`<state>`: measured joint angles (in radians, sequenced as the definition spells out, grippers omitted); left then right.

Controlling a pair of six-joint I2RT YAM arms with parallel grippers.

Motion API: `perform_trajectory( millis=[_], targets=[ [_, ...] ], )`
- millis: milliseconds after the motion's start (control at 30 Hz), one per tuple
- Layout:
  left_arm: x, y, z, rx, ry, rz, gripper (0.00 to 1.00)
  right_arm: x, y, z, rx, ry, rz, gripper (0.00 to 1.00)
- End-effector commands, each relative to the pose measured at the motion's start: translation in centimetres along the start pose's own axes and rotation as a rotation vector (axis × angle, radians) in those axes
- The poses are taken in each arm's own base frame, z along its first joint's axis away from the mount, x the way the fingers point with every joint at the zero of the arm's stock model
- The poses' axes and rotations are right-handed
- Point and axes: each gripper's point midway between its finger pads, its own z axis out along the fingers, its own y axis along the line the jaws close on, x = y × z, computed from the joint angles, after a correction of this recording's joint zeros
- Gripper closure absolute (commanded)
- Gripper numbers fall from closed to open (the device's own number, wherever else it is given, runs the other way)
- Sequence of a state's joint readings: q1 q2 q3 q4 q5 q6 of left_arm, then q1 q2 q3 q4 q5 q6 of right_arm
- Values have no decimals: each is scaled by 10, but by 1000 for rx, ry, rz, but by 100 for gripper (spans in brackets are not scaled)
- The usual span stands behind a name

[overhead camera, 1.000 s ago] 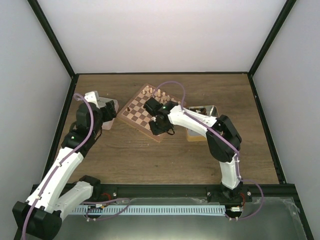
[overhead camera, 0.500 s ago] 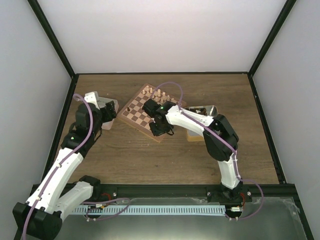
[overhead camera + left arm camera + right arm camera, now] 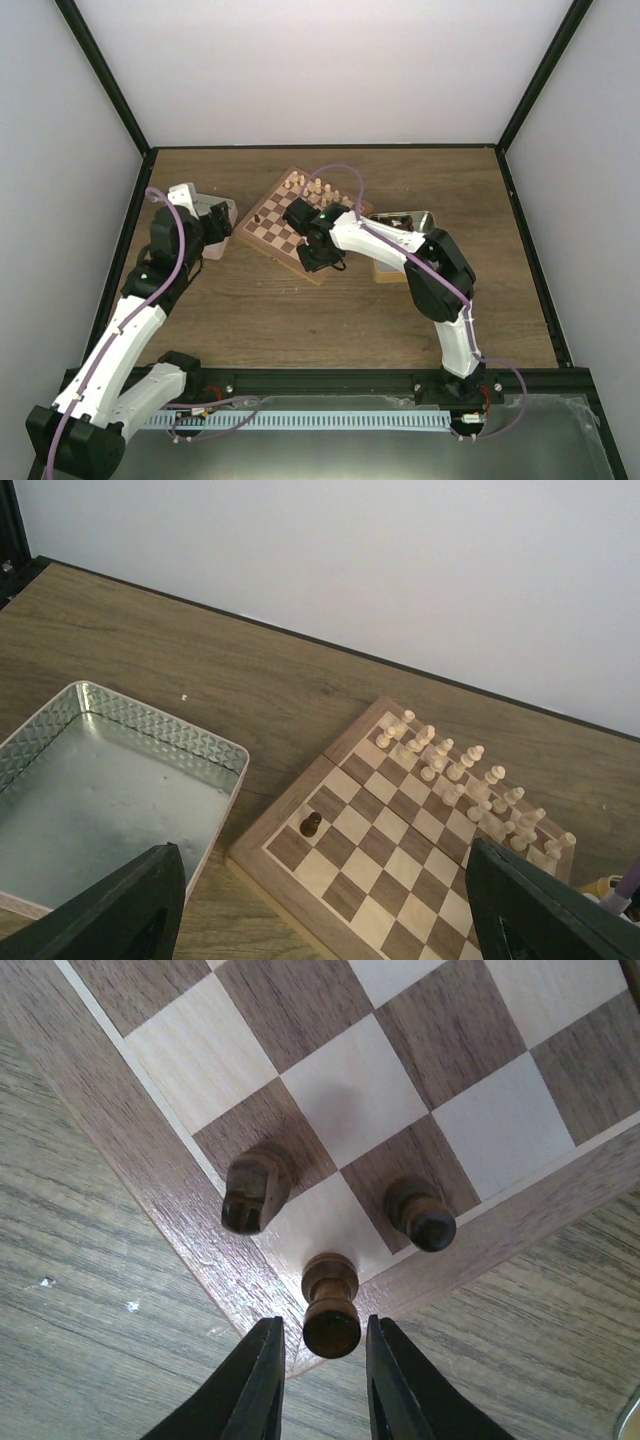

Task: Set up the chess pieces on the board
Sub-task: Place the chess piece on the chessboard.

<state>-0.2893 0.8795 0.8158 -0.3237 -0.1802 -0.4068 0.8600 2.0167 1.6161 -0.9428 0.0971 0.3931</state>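
The board (image 3: 272,228) lies tilted at mid table. In the right wrist view three dark pieces stand at its near corner (image 3: 190,1220): a rook-like piece (image 3: 331,1310) on the corner light square, a knight (image 3: 255,1192) and a round-topped piece (image 3: 421,1216) on the dark squares beside it. My right gripper (image 3: 323,1365) straddles the rook's top, jaws slightly apart with thin gaps on both sides; it also shows in the top view (image 3: 313,255). A lone dark pawn (image 3: 311,824) stands near the board's left corner. My left gripper (image 3: 320,880) is open and empty above the tin left of the board.
Cream pieces (image 3: 450,770) fill two rows at the board's far side. A shallow metal tin (image 3: 150,725) lies left of the board under my left arm. A second tin (image 3: 412,220) holding dark pieces sits right of the board. Black frame posts bound the table.
My right arm has shifted slightly left over the board's near corner. The left arm has not moved.
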Motion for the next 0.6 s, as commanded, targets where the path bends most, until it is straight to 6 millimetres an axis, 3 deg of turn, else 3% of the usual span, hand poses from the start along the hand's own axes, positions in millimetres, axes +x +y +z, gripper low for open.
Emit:
perform_trajectory(
  millis=[0, 400, 567],
  targets=[
    [-3, -1, -1, 11, -17, 2, 21, -14, 8, -12, -21, -57, 3, 78],
    [-2, -1, -1, 15, -15, 1, 21, -14, 5, -5, -8, -71, 17, 83],
    [-2, -1, 0, 17, -14, -1, 21, -23, 4, -23, -11, -114, 57, 79]
  ],
)
